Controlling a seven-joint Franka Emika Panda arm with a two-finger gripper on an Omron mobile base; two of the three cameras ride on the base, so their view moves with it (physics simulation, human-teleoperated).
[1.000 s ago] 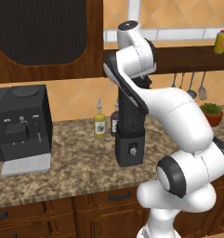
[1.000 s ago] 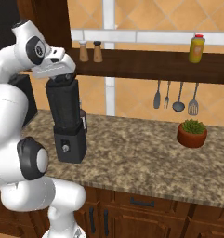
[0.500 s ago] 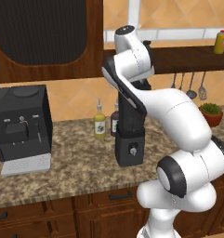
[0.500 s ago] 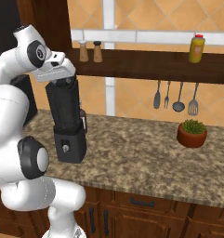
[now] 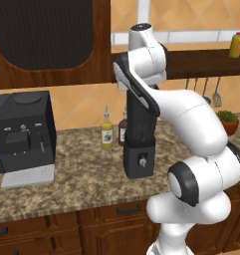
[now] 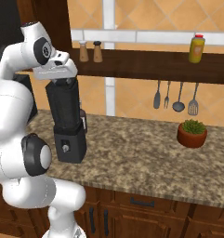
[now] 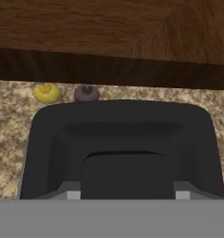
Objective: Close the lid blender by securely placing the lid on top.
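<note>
The tall black blender (image 5: 140, 158) stands on the granite counter (image 5: 81, 184), a dark tapered jar on a boxy base with one round front knob. From the right it shows as the blender (image 6: 67, 123) beside my white arm. My gripper (image 6: 62, 82) sits right on the jar's top, pointing down. The hand view looks straight down on the black lid (image 7: 122, 132), which covers the jar mouth, with a raised dark block at its near edge. The fingertips are hidden against the black top, so I cannot tell how the jaws stand.
A wide black coffee machine (image 5: 24, 132) stands at the counter's left. A yellow-green bottle (image 5: 107, 132) and a dark bottle (image 5: 122, 130) sit just behind the blender. A potted plant (image 6: 192, 132), hanging utensils (image 6: 174, 95) and a shelf (image 6: 146, 62) with shakers lie to the right.
The upper arm has shifted slightly. The hand stays on top of the jar, and the blender has not moved.
</note>
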